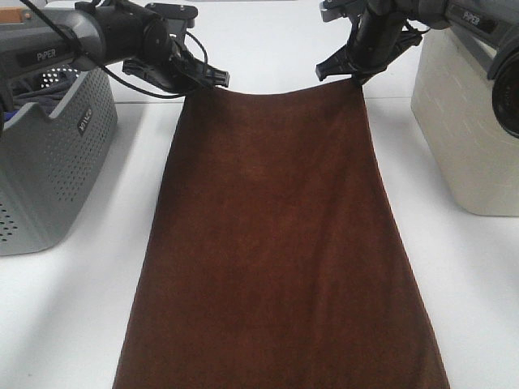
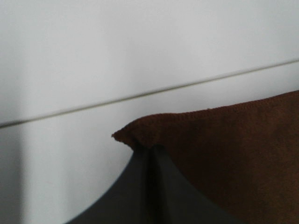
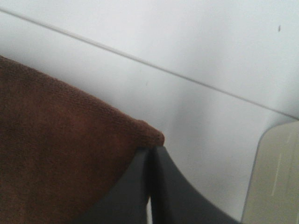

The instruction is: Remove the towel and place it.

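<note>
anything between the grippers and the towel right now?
Nothing visible. The left gripper is shut on one far corner of the towel and the right gripper on the other; both wrist views show cloth pinched right at the fingertips. The grey basket and beige bin stand off to the sides.
</note>
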Controlling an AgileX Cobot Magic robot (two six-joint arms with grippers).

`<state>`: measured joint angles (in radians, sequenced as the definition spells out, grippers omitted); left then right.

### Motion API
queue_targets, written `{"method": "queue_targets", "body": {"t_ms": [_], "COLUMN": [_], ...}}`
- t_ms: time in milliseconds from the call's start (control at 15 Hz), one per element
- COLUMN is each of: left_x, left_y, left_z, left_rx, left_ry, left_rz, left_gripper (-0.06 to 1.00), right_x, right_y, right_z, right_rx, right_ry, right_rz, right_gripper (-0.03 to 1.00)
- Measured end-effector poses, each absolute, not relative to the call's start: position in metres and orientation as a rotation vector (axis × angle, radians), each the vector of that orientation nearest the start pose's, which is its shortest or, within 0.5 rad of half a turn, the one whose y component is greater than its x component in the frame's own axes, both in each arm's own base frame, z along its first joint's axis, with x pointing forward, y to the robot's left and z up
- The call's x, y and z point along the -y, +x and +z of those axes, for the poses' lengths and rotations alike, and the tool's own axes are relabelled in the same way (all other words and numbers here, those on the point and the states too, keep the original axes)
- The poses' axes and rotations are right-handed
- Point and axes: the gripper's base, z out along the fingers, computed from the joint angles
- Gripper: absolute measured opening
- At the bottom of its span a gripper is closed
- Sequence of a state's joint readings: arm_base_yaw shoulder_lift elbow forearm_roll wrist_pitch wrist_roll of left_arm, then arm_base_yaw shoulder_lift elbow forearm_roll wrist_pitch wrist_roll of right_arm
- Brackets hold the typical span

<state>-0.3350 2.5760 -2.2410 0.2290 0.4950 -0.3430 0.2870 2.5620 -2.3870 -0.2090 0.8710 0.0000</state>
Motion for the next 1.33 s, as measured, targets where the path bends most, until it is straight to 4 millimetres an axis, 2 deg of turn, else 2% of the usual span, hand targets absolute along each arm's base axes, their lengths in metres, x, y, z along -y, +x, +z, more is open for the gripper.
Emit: {"method": "queue_targets", "body": {"t_ms": [467, 667, 867, 1000, 1133, 1200, 1333], "left_x": [0.174, 0.173, 0.171, 0.160, 0.150, 0.149, 0.154], "left_y": [0.563, 0.569, 0.574, 0.577, 0.580, 0.580, 0.579], "left_z": [0.161, 0.163, 0.140, 0.119, 0.109, 0.109, 0.112], "left_rx": [-2.020, -1.897, -1.858, -1.889, -1.908, -1.907, -1.898], "left_ry": [0.221, 0.241, 0.253, 0.239, 0.224, 0.223, 0.230], "left_rz": [-0.162, -0.199, -0.221, -0.206, -0.192, -0.191, -0.198], "left_gripper": [0.00, 0.00, 0.00, 0.00, 0.08, 0.18, 0.47], "right_x": [-0.143, -0.136, -0.139, -0.140, -0.140, -0.140, -0.140], "right_y": [0.561, 0.569, 0.575, 0.578, 0.579, 0.579, 0.579], "right_z": [0.187, 0.175, 0.151, 0.136, 0.128, 0.127, 0.128], "right_rx": [-2.208, -2.156, -2.125, -2.111, -2.112, -2.115, -2.122], "right_ry": [-0.469, -0.456, -0.471, -0.489, -0.500, -0.474, -0.417], "right_rz": [-0.142, -0.132, -0.119, -0.124, -0.128, -0.114, -0.084], "right_gripper": [0.00, 0.00, 0.00, 0.00, 0.09, 0.21, 0.50]}}
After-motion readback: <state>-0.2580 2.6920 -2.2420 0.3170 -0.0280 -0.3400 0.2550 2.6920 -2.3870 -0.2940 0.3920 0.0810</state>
